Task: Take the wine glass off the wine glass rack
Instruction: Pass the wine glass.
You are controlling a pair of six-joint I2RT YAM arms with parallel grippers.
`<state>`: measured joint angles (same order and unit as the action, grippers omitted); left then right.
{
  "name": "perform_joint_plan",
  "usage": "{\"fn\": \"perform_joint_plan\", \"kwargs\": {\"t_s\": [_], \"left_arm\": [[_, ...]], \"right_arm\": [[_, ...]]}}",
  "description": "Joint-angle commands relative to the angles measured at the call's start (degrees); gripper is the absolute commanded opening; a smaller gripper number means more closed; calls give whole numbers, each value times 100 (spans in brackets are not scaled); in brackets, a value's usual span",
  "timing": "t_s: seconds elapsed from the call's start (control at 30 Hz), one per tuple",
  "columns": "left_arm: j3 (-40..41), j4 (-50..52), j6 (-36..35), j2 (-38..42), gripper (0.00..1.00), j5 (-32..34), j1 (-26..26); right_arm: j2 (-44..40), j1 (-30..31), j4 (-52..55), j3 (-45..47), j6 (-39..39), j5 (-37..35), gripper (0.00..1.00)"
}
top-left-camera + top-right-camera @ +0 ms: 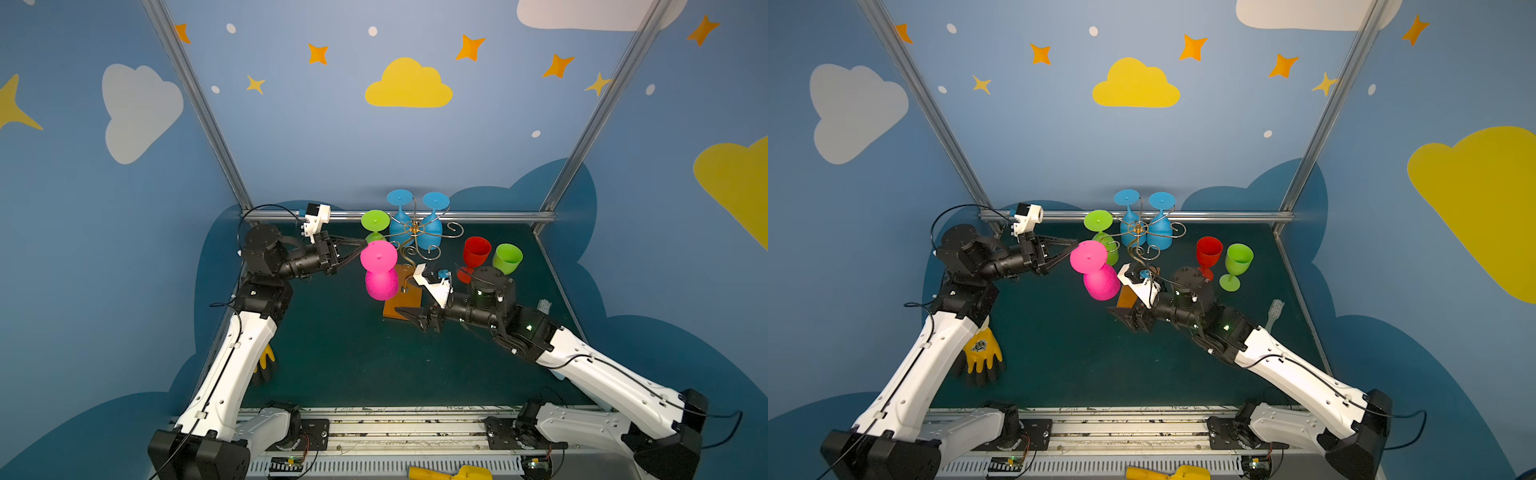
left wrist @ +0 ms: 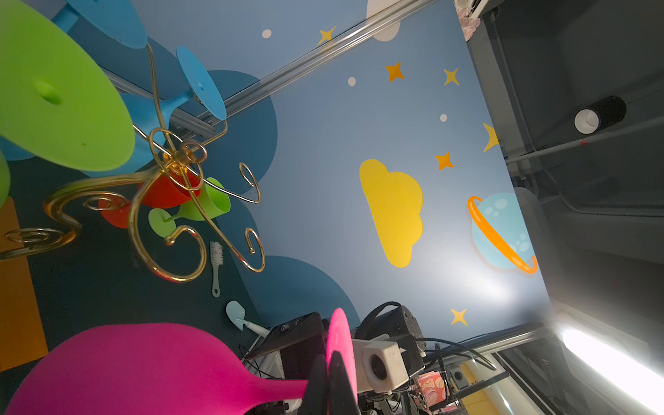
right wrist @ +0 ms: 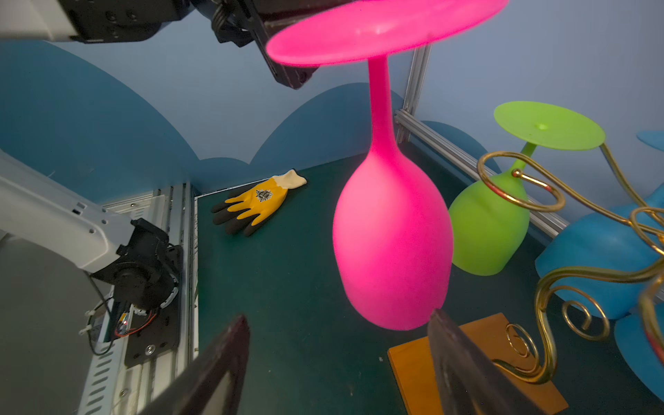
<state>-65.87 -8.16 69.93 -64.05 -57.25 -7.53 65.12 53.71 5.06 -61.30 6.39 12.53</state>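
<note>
Six wine glasses are in view. One pink glass [image 1: 381,284] hangs upside down just beside the wire rack [image 1: 414,227], and the left gripper [image 1: 361,248] is clamped on the edge of its foot. Two blue glasses [image 1: 400,226] [image 1: 432,232] and one green glass [image 1: 375,220] hang upside down on the rack. One red glass [image 1: 476,251] and a second green glass [image 1: 508,257] stand upright on the worktop [image 1: 340,353]. The right gripper [image 1: 409,318] is below the pink bowl with its jaws apart, holding nothing. One yellow glove [image 1: 982,351] bears an emblem too small to read, and one brush [image 1: 1275,311] lies near the right wall.
</note>
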Motion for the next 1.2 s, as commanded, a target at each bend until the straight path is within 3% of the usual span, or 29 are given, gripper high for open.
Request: {"fn": "perform_joint_plan", "kwargs": {"t_s": [0.0,0.87,1.17], "left_arm": [[46,21,-20,130,3,-99,41],[105,52,-6,268,3,-89,78],[100,78,-1,285,3,-103,112]], "right_arm": [[141,103,-656,99,-7,-387,78],[1111,234,-1833,55,-198,-441,83],[1042,271,-2138,235,-231,-821,84]]}}
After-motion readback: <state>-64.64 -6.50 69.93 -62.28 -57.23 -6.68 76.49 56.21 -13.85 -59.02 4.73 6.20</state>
